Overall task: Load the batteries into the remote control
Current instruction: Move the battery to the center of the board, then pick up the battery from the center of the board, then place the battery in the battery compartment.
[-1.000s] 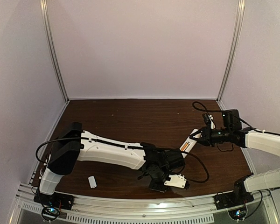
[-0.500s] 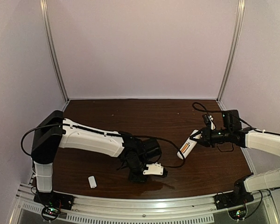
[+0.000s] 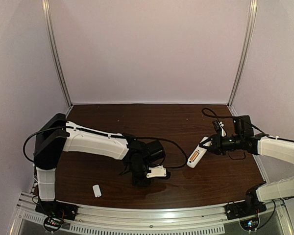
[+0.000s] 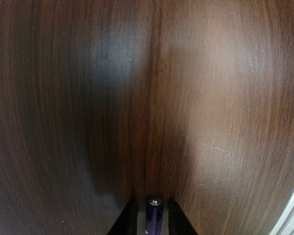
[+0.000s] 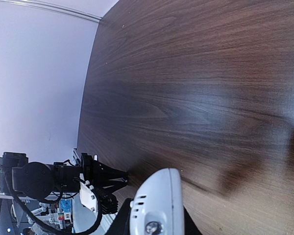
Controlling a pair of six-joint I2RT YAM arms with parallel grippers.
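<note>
Clamping the remote control [image 5: 157, 205], right fingers [image 5: 125, 220] hover; left fingers [image 4: 129, 220] flank the purple battery [image 4: 155, 215], grip unclear.

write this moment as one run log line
left hand: purple battery between fingers, grip unclear | right hand: shut on remote | small white piece: on table | purple battery not yet in remote

Dark wood-grain table [image 3: 112, 117], faintly glossy — remote control [image 3: 196, 155] seemingly smooth white plastic.

Robot lab test cell: wood-grain surface [image 3: 161, 122] enclosed by plain pale walls [image 3: 147, 49], aluminium corner posts [image 3: 56, 54]; left arm [image 3: 95, 144] and right arm [image 3: 279, 149] bolted to front rail [image 3: 152, 220].
</note>
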